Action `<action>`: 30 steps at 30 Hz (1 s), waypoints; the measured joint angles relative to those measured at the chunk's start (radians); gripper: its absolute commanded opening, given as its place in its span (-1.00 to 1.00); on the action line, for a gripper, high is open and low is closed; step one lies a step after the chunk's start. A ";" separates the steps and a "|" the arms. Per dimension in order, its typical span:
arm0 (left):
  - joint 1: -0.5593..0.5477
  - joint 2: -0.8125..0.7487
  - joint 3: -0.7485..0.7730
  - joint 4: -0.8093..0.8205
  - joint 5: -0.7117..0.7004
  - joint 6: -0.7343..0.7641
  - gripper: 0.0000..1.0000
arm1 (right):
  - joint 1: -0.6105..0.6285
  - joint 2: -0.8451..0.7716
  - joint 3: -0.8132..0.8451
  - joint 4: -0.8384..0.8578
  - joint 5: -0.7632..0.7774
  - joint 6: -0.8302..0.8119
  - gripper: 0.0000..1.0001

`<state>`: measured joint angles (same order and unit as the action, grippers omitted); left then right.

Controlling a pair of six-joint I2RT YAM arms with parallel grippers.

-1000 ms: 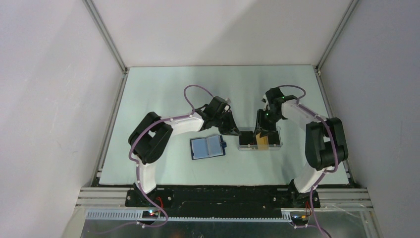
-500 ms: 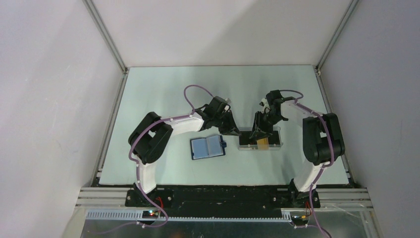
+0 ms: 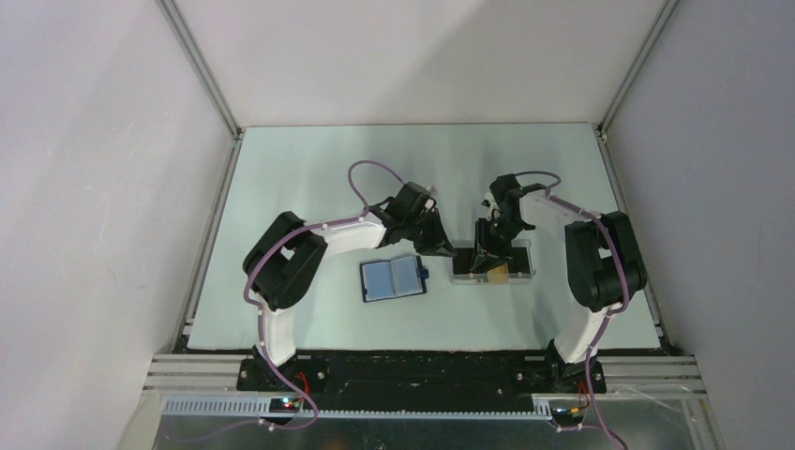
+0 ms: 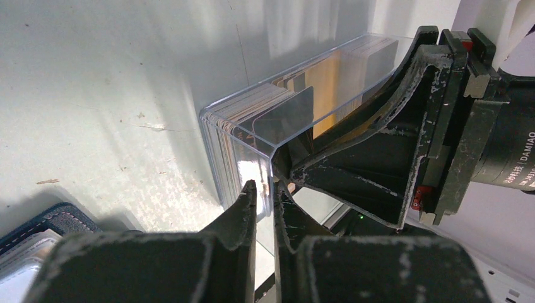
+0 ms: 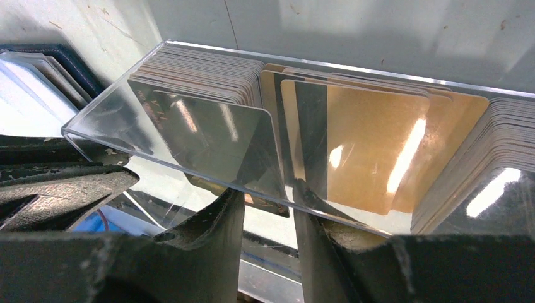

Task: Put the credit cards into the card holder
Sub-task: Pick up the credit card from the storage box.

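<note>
The credit cards stand on edge in a clear plastic case; in the right wrist view they are orange-gold beside stacks of grey cards. The card holder lies open left of the case, blue inside. My left gripper is shut on the case's left end wall, which passes between its tips. My right gripper reaches down into the case, jaws apart, straddling the lower edge of a leaning grey card; one finger sits just before the orange-gold cards.
The right gripper's black body fills the right of the left wrist view, close to my left fingers. The card holder's corner shows in both wrist views. White enclosure walls and aluminium rails border the pale table.
My right arm has swung left and down, moving its gripper leftward along the case into the cards. The left arm, the case and the card holder have not moved.
</note>
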<state>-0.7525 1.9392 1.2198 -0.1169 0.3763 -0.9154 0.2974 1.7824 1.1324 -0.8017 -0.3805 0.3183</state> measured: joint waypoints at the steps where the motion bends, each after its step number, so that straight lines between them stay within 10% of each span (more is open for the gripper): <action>1: 0.000 0.000 0.000 0.000 0.000 0.000 -1.00 | 0.000 0.003 0.004 -0.004 -0.002 0.000 -0.28; 17: 0.000 0.000 0.000 0.000 0.000 0.001 -1.00 | 0.028 0.030 0.069 -0.099 0.075 -0.006 -1.00; 30: 0.000 0.000 0.000 0.000 0.000 0.003 -1.00 | 0.000 0.016 0.043 -0.060 0.128 -0.009 -1.00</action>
<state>-0.7525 1.9392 1.2198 -0.1169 0.3767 -0.9123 0.2970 1.7985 1.1755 -0.8619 -0.2527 0.3092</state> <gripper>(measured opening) 0.120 0.009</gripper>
